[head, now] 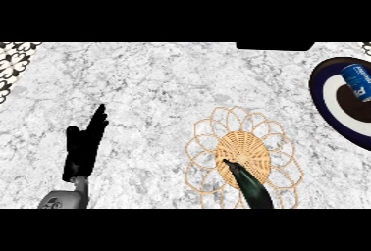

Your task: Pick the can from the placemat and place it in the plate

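Grey-white marble counter (159,83) carries one woven straw placemat (243,144) with looped flower edging, one dark blue round plate (317,86) and one blue can (357,81). Well left of the placemat, the left hand (83,142) rests open, fingers up. Over the placemat's centre lies a dark green zucchini-like vegetable. Up and right of the placemat, the can lies in the plate, well apart from that vegetable, only bare marble between.
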